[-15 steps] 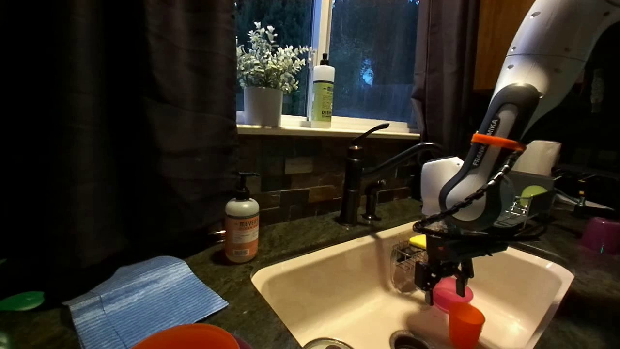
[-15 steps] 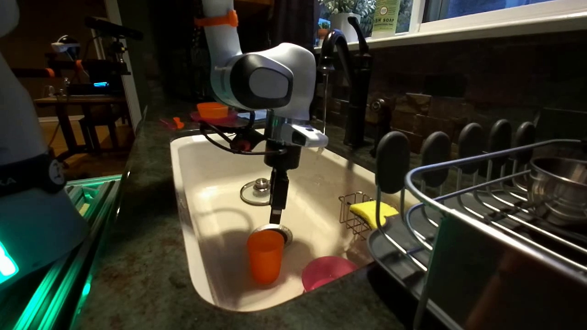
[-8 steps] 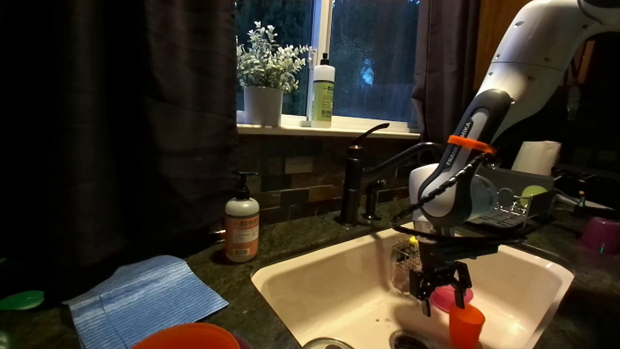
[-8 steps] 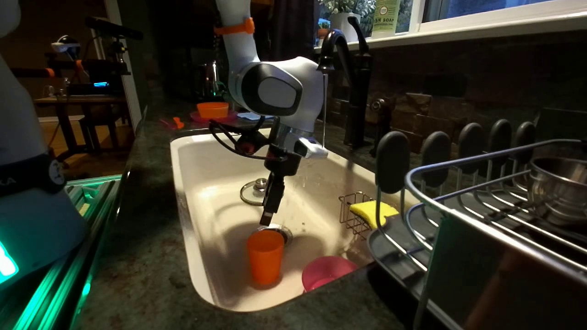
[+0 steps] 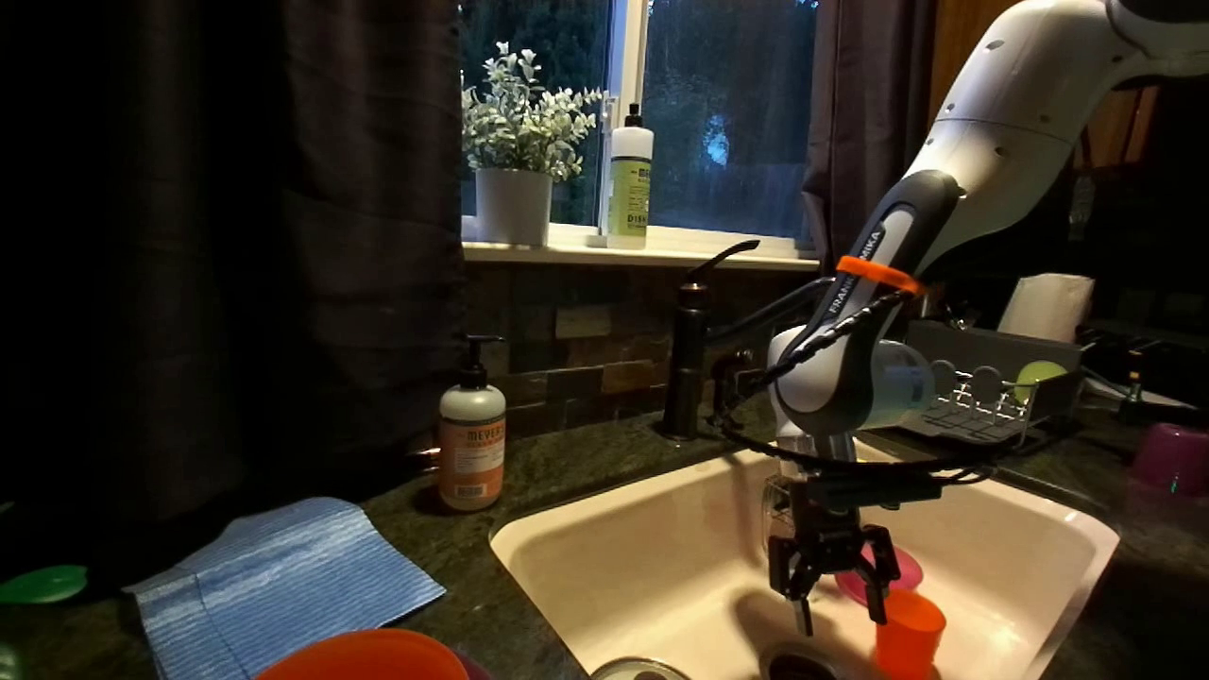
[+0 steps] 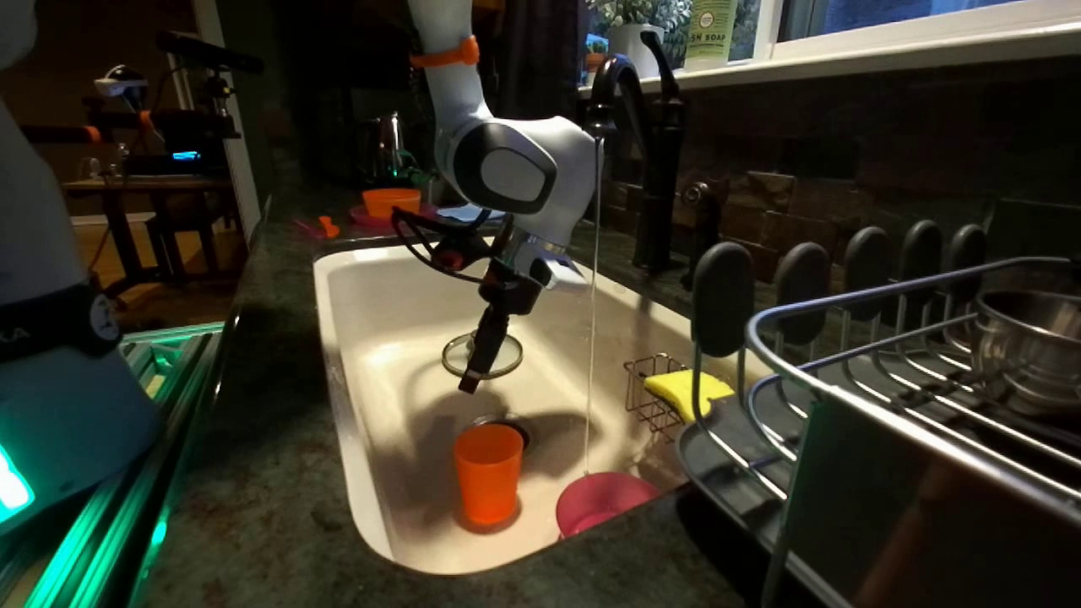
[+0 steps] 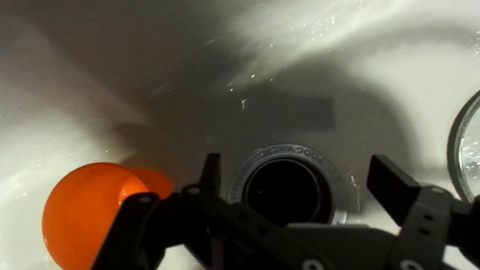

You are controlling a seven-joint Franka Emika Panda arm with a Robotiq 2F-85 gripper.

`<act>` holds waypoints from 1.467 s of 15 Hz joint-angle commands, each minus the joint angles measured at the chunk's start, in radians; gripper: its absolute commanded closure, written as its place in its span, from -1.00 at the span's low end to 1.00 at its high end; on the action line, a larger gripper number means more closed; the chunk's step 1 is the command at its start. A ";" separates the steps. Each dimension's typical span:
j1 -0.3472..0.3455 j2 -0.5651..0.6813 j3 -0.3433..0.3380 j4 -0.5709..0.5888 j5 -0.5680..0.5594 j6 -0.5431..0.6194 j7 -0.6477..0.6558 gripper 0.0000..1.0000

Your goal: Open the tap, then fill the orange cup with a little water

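The dark tap [image 5: 688, 349] also shows in an exterior view [image 6: 663, 160]; a thin stream of water runs from its spout into the sink. The orange cup [image 5: 911, 637] stands upright in the sink, near the drain, and shows in an exterior view [image 6: 488, 473] and at the lower left of the wrist view [image 7: 82, 217]. My gripper [image 5: 841, 614] is open and empty, pointing down, tilted, above the sink in both exterior views [image 6: 469, 384]. In the wrist view the spread fingers [image 7: 294, 165] are over the drain, with the cup beside the left finger, apart from it.
A pinkish-red dish [image 6: 604, 502] lies near the sink's end by the water stream. A wire holder with a yellow sponge [image 6: 686, 390] hangs on the sink wall. A glass lid [image 6: 483, 359] lies in the sink. A dish rack [image 6: 844, 380] stands beside it.
My gripper has moved away from over the cup toward the lid's end of the sink and tilted. The water stream, earlier broken by the arm, now falls freely into the sink. The cup has not moved.
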 commanded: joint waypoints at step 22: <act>0.203 0.007 -0.160 -0.102 -0.174 0.254 0.160 -1.00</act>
